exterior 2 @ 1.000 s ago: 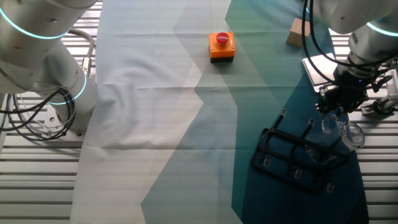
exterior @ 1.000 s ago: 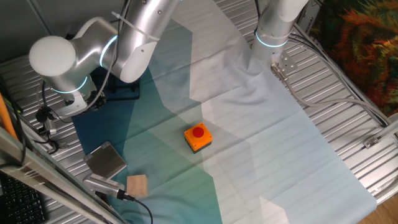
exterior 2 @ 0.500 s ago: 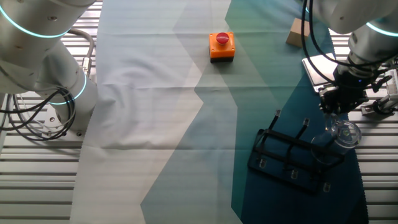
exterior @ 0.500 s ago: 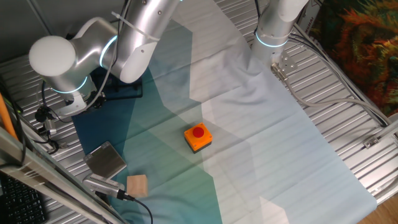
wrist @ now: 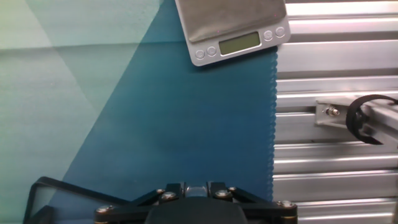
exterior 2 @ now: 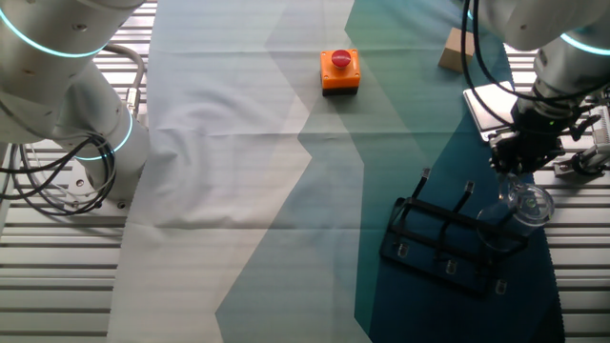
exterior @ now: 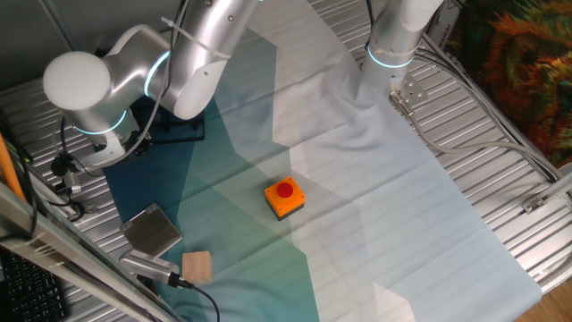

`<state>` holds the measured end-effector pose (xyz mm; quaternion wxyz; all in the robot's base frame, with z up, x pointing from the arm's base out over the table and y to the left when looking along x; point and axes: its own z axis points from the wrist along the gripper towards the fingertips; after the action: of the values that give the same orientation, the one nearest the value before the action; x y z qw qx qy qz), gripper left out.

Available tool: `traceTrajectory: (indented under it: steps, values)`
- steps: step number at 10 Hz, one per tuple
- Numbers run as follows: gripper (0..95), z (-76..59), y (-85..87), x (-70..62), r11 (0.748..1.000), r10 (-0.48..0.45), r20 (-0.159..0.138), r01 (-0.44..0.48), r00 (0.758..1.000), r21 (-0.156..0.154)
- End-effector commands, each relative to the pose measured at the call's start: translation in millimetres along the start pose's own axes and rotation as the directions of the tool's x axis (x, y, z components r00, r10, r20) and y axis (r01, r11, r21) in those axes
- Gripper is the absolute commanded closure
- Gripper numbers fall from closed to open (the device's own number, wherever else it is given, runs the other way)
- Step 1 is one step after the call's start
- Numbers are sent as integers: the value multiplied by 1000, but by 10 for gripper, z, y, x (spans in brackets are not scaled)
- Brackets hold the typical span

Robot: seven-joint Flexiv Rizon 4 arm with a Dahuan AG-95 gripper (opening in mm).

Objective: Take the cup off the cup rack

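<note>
— Cup (exterior 2: 522,206)? Sitting at the right end of the cup rack (exterior 2: 448,250), seemingly over an end peg, looking tilted, glass too clear for certainty.

— Gripper (exterior 2: 516,164)? Hanging just above the cup's rim, dark body hiding the fingertips. Cannot tell jaw opening, nor any hold on the glass; hand view showing the gripper's fingers, part of the black rack, metal slats, blue cloth (wrist: 186,118) and a grey scale (wrist: 231,25).

— Step in hand? Probably lifting or about to lift off the peg.

— Next move? Likely calling for a straight rise along the peg, avoiding dragging the light wire rack; orange button box (exterior 2: 339,70) well apart, no obstacle.
</note>
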<state>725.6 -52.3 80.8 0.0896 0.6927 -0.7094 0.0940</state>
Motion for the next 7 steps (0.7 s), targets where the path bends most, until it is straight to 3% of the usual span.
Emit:
traceTrajectory:
  steps: [1, 7]
  values:
    - [950, -17, 4, 3, 1000, 5, 0, -5, 1000, -2]
    - [950, -224, 72, -22, 999, 42, -13, -42, 999, -7]
